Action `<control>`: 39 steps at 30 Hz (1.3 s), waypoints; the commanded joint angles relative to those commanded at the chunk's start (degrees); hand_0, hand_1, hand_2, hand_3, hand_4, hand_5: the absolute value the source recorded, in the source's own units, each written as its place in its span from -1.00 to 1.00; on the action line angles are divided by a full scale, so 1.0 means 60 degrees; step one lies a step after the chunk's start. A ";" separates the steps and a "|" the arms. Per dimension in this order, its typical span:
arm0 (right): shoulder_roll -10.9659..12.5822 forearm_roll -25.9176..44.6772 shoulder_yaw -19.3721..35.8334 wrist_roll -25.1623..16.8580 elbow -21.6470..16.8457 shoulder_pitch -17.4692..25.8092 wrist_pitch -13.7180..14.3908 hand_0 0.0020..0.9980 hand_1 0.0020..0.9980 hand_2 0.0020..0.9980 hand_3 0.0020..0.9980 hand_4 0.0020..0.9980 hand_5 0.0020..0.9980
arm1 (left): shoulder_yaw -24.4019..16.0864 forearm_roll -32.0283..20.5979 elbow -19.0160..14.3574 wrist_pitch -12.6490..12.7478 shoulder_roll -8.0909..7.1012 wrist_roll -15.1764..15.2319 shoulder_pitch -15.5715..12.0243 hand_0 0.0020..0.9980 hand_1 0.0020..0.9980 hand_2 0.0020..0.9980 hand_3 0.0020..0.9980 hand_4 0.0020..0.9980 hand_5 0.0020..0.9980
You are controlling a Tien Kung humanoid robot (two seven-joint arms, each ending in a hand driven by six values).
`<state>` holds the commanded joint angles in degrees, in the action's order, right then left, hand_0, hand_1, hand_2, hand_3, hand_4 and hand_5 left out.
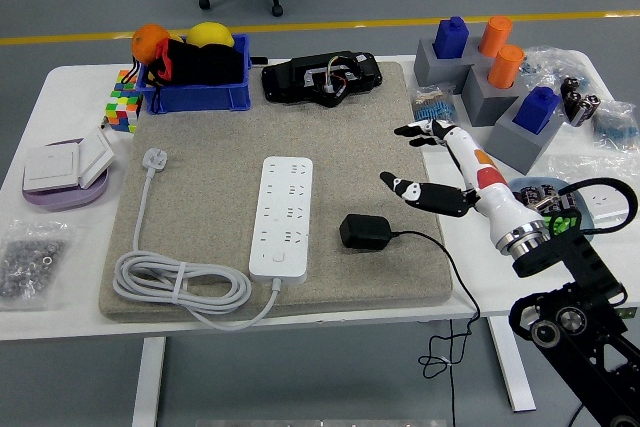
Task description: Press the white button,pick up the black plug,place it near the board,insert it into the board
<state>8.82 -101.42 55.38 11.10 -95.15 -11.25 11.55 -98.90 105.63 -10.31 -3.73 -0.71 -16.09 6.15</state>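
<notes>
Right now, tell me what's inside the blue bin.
The blue bin holds a bundle of black items, with an orange ball and a yellow ball showing behind. The bundle and the bin wall hide anything beneath.

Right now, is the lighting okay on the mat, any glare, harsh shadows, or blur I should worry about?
Head view: light is even and soft; the black plug and power strip cast only faint shadows on the mat. No strong glare, though the strip's white face shows little detail. Focus is sharp across the table, and the open right robot hand shows no motion blur.
</notes>
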 joint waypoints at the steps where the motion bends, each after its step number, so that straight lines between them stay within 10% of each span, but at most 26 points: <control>1: -0.0003 -0.0001 -0.0139 0.0079 0.0002 -0.0075 -0.0010 0.55 0.18 0.18 0.37 0.75 -0.32 | -0.0003 0.0005 0.0000 -0.0001 0.0002 -0.0003 -0.0004 0.25 0.26 0.28 0.40 0.13 -0.22; 5: -0.0002 0.0056 -0.0770 0.0443 0.0000 -0.0408 -0.0059 0.55 0.18 0.18 0.37 0.75 -0.32 | -0.0041 0.0008 0.0000 0.0006 0.0006 -0.0010 -0.0033 0.25 0.26 0.28 0.40 0.13 -0.22; 6: -0.0004 0.0054 -0.1029 0.0653 0.0008 -0.0572 -0.0096 -0.29 -0.64 -0.57 0.30 0.67 -0.33 | -0.0057 -0.0001 0.0000 0.0013 0.0000 -0.0011 -0.0035 0.25 0.26 0.28 0.40 0.13 -0.22; 11: -0.0105 -0.0149 -0.1721 0.1477 0.0120 -0.1020 -0.0227 -0.29 -0.64 -0.57 0.30 0.67 -0.33 | -0.0090 0.0073 0.0000 0.0007 -0.0039 -0.0017 -0.0015 0.25 0.26 0.28 0.40 0.13 -0.22; 12: -0.0136 -0.0178 -0.1816 0.1597 0.0149 -0.1088 -0.0250 -0.72 -0.80 -0.64 0.29 0.49 -0.43 | -0.0084 0.0072 0.0000 0.0006 -0.0045 -0.0016 -0.0012 0.25 0.26 0.28 0.40 0.13 -0.22; 39: -0.0753 -0.0147 -0.4170 0.4125 0.1080 -0.2419 -0.1352 -0.84 -0.86 -0.66 0.33 0.59 -0.35 | -0.0062 0.0064 0.0000 0.0009 -0.0096 -0.0032 0.0028 0.25 0.26 0.27 0.40 0.12 -0.21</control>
<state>4.29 -102.31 30.36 35.85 -88.66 -25.76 3.44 -99.27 106.02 -10.31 -3.68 -1.29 -16.28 6.32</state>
